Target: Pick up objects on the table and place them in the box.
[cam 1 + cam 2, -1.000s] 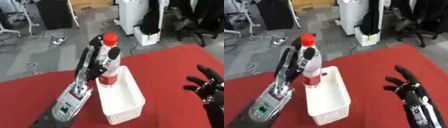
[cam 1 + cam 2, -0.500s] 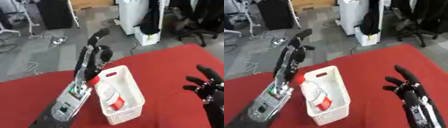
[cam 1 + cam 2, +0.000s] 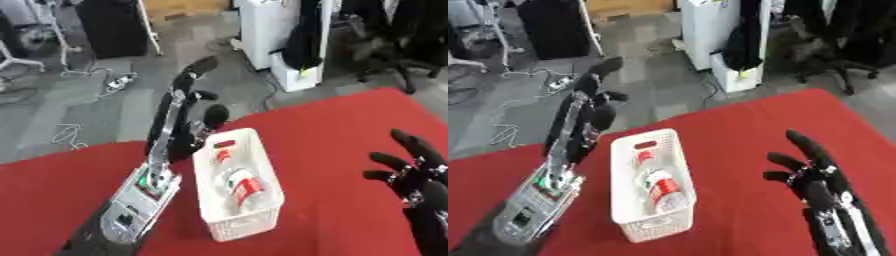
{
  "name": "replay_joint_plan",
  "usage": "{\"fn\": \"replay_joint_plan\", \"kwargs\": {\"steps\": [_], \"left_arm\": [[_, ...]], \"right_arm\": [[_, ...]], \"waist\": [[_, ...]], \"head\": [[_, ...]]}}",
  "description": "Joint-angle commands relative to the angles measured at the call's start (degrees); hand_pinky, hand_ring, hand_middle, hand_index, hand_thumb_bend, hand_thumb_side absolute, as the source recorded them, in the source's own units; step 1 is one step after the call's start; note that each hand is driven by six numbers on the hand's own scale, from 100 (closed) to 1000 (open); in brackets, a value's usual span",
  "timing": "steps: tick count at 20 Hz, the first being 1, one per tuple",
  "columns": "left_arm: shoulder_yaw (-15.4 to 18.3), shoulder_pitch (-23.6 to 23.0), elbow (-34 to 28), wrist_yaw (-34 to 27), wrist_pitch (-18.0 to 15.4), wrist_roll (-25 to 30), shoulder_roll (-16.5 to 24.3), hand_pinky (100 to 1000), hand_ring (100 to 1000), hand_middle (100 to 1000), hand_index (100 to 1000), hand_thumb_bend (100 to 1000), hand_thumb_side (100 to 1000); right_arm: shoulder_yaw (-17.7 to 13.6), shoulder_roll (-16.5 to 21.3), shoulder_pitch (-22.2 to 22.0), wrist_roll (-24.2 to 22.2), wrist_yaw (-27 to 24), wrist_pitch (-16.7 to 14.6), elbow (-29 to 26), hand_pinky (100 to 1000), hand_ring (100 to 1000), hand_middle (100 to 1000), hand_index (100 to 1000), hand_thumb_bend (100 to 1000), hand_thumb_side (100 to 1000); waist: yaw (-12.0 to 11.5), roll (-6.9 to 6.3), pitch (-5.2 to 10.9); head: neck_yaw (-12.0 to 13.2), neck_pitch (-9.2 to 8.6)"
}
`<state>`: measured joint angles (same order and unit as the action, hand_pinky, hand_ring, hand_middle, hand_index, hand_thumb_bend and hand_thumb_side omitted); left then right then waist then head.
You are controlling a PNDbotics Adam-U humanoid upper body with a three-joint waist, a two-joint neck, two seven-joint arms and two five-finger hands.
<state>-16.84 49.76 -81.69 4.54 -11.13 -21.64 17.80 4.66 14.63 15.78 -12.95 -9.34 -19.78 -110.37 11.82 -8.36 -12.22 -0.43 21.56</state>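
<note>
Left eye view: bottle (image 3: 238, 183) inside white basket (image 3: 264, 218); both hands' fingers spread, empty.

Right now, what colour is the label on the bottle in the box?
Red, on the bottle lying in the white box; left eye view shows it best.

1. A lab or office workspace is suggested by the grey carpeted floor (image 3: 114, 100).
2. Black wheeled office chairs (image 3: 394, 45) are seen at 2 o'clock.
3. Loose cables (image 3: 96, 77) and a white cabinet-like unit (image 3: 280, 30) are seen near 12 o'clock.
</note>
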Motion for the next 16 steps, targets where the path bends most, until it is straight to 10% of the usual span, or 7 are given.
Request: {"fn": "replay_joint_plan", "kwargs": {"steps": [1,5,8,16], "left_arm": [[0.5,-0.8,-3.5,-0.5,1.0,1.2,2.8,627,1000,856,853,867,728],[0.5,-4.6,-8.5,-1.3,3.1,3.8,5.0,635,1000,870,855,848,667],[0.9,-8.0,-13.0,-2.7,3.2,5.4,5.1,691,1000,881,845,643,753],[2.9,-19.8,-22.7,-0.6,-3.5,5.6,0.8,813,1000,889,835,500,853]], "right_arm": [[-0.5,0.7,0.2,0.2,0.4,0.0,-0.4,768,866,999,1000,100,705],[-1.0,0.7,-0.8,0.6,0.9,0.1,0.2,768,868,1000,1000,100,706],[-1.2,0.5,-1.3,0.8,1.4,0.4,0.9,767,868,1000,1000,100,706],[-1.5,-0.2,0.8,2.3,1.9,0.7,2.5,763,878,998,999,100,808]], "waist": [[-0.7,0.97,1.41],[-3.1,1.87,2.39],[-5.4,2.57,3.25],[-11.9,4.30,4.70]], "head": [[-0.9,-0.05],[-1.8,0.26],[-2.1,0.25],[-3.0,-1.64]]}}
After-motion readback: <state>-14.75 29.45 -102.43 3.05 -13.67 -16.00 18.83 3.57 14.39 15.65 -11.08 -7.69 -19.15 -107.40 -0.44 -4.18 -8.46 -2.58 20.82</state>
